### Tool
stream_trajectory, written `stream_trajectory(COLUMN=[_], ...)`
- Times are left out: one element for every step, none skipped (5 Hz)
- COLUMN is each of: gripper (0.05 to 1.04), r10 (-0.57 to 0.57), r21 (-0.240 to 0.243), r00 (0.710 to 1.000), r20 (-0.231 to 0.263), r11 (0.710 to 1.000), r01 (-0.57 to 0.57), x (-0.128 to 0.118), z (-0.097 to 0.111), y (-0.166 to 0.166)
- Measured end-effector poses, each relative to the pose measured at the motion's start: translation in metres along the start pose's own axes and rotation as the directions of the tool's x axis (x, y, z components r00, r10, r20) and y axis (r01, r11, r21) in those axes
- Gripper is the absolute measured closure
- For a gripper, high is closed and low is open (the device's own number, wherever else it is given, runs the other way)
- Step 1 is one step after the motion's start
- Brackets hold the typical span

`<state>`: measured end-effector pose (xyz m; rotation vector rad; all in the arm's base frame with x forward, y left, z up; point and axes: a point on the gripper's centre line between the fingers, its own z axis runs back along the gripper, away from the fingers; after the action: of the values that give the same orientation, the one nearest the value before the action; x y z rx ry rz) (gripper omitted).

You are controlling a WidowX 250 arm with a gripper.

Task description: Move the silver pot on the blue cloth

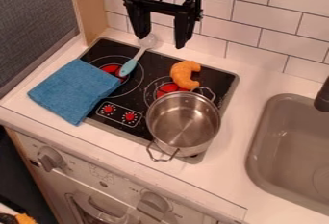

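Silver pot (pixel 183 122) on cooktop (pixel 106 50), front right corner

Found lower in view than the gripper (pixel 162 40), slightly right, well apart. Noted gripper released, fingers spread. Observed blue cloth (pixel 74 88) across cooktop's left edge, orange curved toy (pixel 183 75) just behind pot.

"What colour is the pot (pixel 183 122)?"

"It is shiny silver, while the cloth (pixel 74 88) is a plain medium blue."

"And the cooktop (pixel 154 64)?"

"Black, with thin pale rings around its red burner centres and a pale outline framing two red dials (pixel 130 117)."

"The utensil (pixel 130 67)?"

"Light teal on the handle. The croissant (pixel 185 74) is orange."

"How is the wall (pixel 244 18) patterned?"

"White tiles in staggered brick rows, crossed by dark grout lines. The board (pixel 90 6) is tan, the panel (pixel 35 21) dark grey."

"What else has colour?"

"The counter (pixel 234 170) is white, the sink (pixel 302 122) taupe-grey, the faucet (pixel 323 98) black. The gripper (pixel 162 39) is black too."
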<state>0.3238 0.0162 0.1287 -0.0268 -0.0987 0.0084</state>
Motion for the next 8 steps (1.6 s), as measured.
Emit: stream_trajectory(gripper=[0.082,0.082,0.082,0.082,0.082,0.082,0.082,0.082], r10=[0.002,0.017,-0.003,-0.094,-0.127,-0.146,-0.140,-0.141], r21=[-0.005,-0.043,-0.022,0.005,0.021,0.027,0.019,0.043], r00=[0.999,0.997,0.997,0.989,0.974,0.972,0.973,0.974], r20=[-0.032,-0.076,-0.078,-0.113,-0.188,-0.182,-0.184,-0.177], r11=[1.000,0.999,1.000,0.995,0.991,0.988,0.989,0.988], r01=[-0.002,-0.020,0.001,0.095,0.133,0.153,0.146,0.151], x=[-0.002,0.010,0.022,0.020,-0.008,-0.027,-0.042,-0.044], z=[-0.010,-0.026,-0.040,-0.049,-0.070,-0.067,-0.072,-0.081], y=[0.000,0.000,0.003,-0.005,-0.002,-0.001,0.005,0.003])
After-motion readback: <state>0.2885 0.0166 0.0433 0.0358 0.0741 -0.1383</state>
